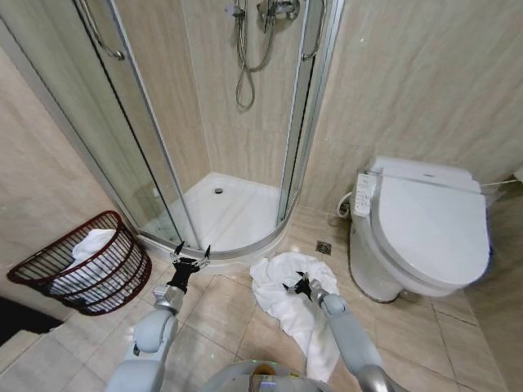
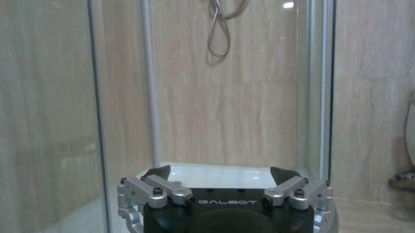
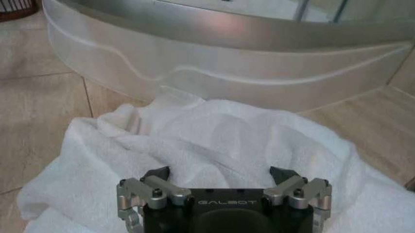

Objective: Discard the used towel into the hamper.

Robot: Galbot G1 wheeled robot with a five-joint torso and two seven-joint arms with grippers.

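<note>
Nearest, on the tiled floor (image 1: 221, 314), the right gripper (image 1: 297, 287) hangs over a crumpled white towel (image 1: 282, 298), jaws spread wide and holding nothing; whether they touch the cloth is hard to tell. Beside it, the left gripper (image 1: 189, 253) is raised, jaws also wide apart and empty, facing the shower enclosure (image 1: 229, 212). Left of that arm, against the wall, stands the hamper (image 1: 114, 273), a dark reddish-brown half-round basket with white cloth (image 1: 90, 245) inside. To the right sits a closed toilet (image 1: 421, 224). Farthest, a shower hose (image 1: 243, 57) hangs on the back wall.
</note>
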